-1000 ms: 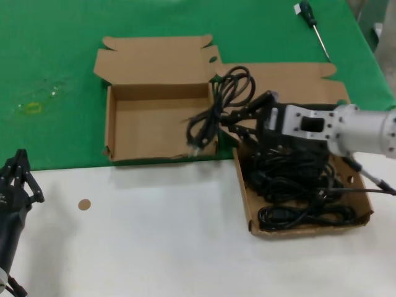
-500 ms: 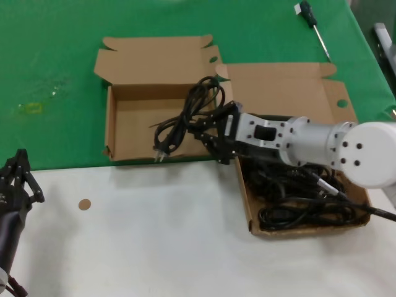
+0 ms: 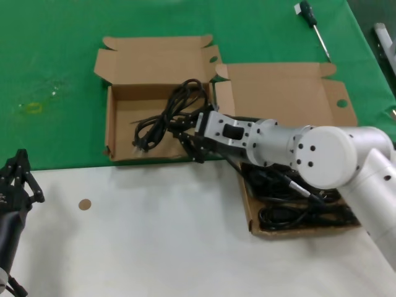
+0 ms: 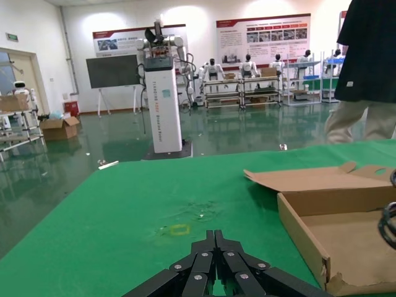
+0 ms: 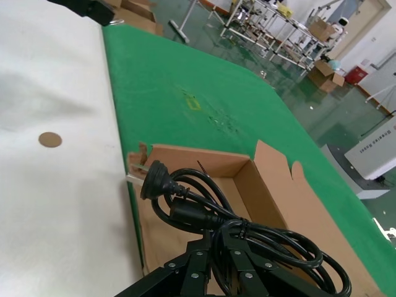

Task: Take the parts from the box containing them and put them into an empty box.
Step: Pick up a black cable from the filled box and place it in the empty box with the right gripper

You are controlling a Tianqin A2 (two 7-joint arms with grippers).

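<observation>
Power cord (image 3: 166,114), looped, hangs clamped in my right gripper (image 3: 185,133) over the empty box (image 3: 124,133) at frame centre-left; remaining cords (image 3: 297,207) fill the box (image 3: 250,213) at lower right. My left gripper (image 3: 18,179), fingers together, idles at lower left.

The right arm (image 3: 297,151) is covering much of the box containing them (image 3: 346,111) and its cords; the left gripper (image 3: 15,179) is running off the head view's lower left corner
</observation>
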